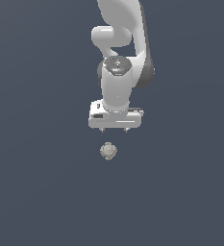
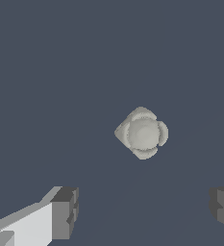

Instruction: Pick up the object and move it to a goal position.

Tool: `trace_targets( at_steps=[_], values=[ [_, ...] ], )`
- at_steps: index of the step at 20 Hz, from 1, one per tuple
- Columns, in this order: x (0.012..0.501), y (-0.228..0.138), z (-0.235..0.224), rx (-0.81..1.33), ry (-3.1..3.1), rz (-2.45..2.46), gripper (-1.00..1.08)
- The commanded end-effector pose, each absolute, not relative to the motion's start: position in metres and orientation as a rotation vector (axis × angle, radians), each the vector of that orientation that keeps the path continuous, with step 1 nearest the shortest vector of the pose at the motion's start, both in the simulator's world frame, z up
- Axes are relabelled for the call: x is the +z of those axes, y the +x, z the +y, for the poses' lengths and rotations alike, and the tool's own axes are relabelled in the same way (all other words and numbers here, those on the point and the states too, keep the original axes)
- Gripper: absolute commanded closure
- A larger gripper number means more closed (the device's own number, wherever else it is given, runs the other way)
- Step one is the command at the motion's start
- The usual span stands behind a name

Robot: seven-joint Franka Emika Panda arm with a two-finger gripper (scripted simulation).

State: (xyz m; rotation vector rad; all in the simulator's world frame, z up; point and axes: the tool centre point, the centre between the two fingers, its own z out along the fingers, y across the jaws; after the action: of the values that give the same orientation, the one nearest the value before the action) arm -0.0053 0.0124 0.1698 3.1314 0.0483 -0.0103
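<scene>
While wide open, end effector (image 1: pixel 114 129) above ball (image 1: pixel 108 151), untouching.

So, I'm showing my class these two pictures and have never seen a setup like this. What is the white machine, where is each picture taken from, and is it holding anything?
These are simulator renders, not photographs. The white machine is a robot arm ending in a gripper, a two-fingered clamp. One picture comes from a camera off the arm; the other from a camera on its wrist, looking past the fingers. On the plain dark surface lies a small lumpy grey-beige ball, also visible in the wrist view. The gripper is open and holds nothing; the ball lies apart from it, untouched.
</scene>
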Motion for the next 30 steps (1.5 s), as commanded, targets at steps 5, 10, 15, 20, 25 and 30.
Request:
trace_targets(
  at_steps=[5,10,15,20,25,30],
  values=[
    [0.170,-0.006,0.011,-0.018,3.137,0.019,-0.92],
    [0.172,-0.009,0.009,-0.037,3.149,-0.042,-0.92],
    [0.173,-0.009,0.009,-0.037,3.149,-0.044,-0.92],
    [0.169,-0.007,0.008,-0.036,3.149,-0.097,-0.92],
    [0.160,-0.003,0.006,-0.034,3.144,-0.210,-0.92],
    [0.148,0.003,0.003,-0.030,3.129,-0.383,-0.92]
  ],
)
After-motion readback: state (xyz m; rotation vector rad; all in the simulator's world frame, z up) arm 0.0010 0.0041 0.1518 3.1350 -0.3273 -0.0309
